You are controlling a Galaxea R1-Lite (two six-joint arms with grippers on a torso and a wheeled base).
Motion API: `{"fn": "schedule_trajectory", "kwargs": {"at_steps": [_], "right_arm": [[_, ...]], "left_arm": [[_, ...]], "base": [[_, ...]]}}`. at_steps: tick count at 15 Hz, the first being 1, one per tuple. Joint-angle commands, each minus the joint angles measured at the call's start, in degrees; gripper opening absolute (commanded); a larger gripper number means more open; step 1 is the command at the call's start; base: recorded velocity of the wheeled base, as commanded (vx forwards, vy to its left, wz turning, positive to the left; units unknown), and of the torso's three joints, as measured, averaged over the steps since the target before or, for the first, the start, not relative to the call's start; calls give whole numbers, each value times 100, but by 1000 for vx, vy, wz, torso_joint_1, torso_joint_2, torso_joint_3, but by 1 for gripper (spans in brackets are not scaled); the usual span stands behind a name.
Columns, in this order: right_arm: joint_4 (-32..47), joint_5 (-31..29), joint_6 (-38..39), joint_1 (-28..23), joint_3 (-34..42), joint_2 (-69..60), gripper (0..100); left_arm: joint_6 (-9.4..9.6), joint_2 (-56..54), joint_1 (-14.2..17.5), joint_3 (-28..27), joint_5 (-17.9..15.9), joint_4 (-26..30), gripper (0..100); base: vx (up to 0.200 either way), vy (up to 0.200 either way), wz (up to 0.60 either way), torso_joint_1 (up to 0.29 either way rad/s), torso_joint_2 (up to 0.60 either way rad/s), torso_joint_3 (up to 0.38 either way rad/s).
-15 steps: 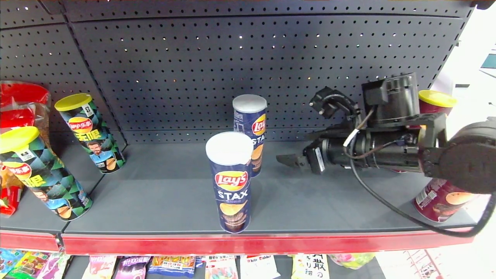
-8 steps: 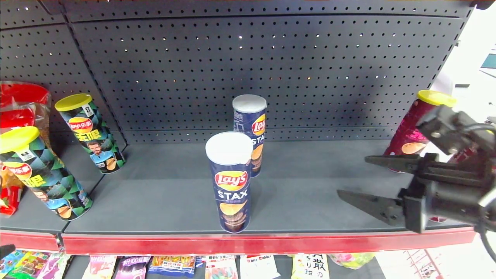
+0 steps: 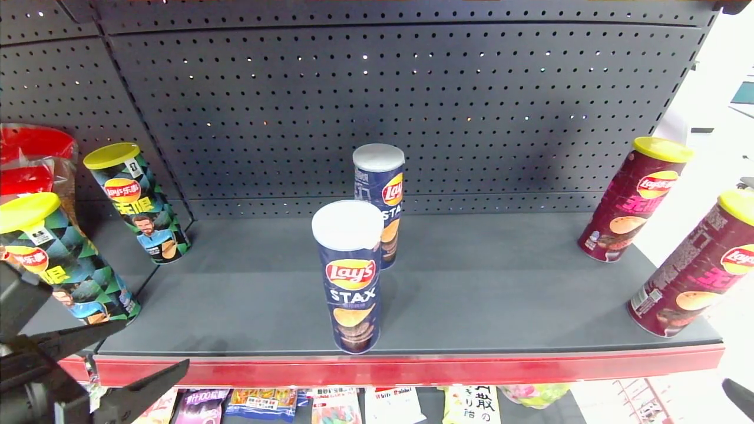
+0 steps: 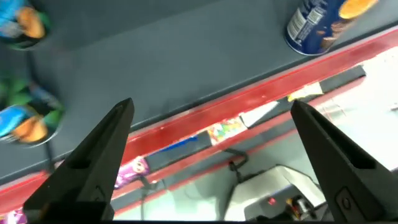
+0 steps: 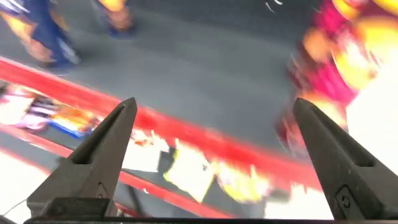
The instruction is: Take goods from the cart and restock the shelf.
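Two dark blue chip cans stand mid-shelf, the front can (image 3: 350,277) near the red edge and the back can (image 3: 380,197) behind it. My left gripper (image 3: 155,343) hangs open and empty at the lower left, in front of the shelf's red lip (image 3: 471,368). In the left wrist view that gripper (image 4: 212,104) is spread wide over the red lip (image 4: 205,118), with the front blue can's base (image 4: 317,25) off to one side. My right gripper (image 5: 214,102) is open and empty, low before the shelf edge (image 5: 186,140); one dark tip of it (image 3: 737,396) shows at the bottom right.
Two teal cans with yellow lids (image 3: 138,203) (image 3: 59,265) lean at the shelf's left, two maroon cans (image 3: 636,200) (image 3: 695,271) at its right. The grey shelf board (image 3: 483,288) is bare between the blue and maroon cans. Snack packets (image 3: 336,406) fill the shelf below.
My right arm has pulled back off the shelf, rightward, uncovering both maroon cans. My left gripper has come into view at the lower left. The cans have stayed put.
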Motion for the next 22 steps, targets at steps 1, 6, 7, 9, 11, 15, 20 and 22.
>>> {"fn": "schedule_trajectory", "kwargs": {"at_steps": [1, 6, 7, 9, 11, 15, 20, 22], "right_arm": [[865, -38, 16, -592, 341, -1593, 100], [1629, -143, 156, -610, 429, -2190, 100], [1620, -143, 174, -610, 447, -2190, 100], [1603, -152, 192, -610, 491, -2190, 100], [1603, -152, 192, -610, 491, -2190, 100], [1629, -161, 200, -610, 499, -2190, 100], [1620, -169, 200, -610, 535, -2190, 100], [1612, -187, 192, -610, 535, -2190, 100]], "left_arm": [[-49, 903, -58, -68, -36, -316, 100], [-331, 2028, -814, -516, -186, -878, 100], [-322, 2125, -849, -525, -238, -878, 100], [-295, 2591, -858, -621, -186, -887, 100], [-287, 2740, -858, -718, -186, -878, 100], [-278, 3294, -1112, -1228, -150, -878, 100], [-260, 3689, -1183, -1518, -142, -887, 100], [-269, 3927, -1209, -1702, -142, -887, 100]], "base": [[0, 0, 0, 0, 0, 0], [0, 0, 0, 0, 0, 0], [0, 0, 0, 0, 0, 0], [0, 0, 0, 0, 0, 0], [0, 0, 0, 0, 0, 0], [0, 0, 0, 0, 0, 0], [0, 0, 0, 0, 0, 0], [0, 0, 0, 0, 0, 0]]}}
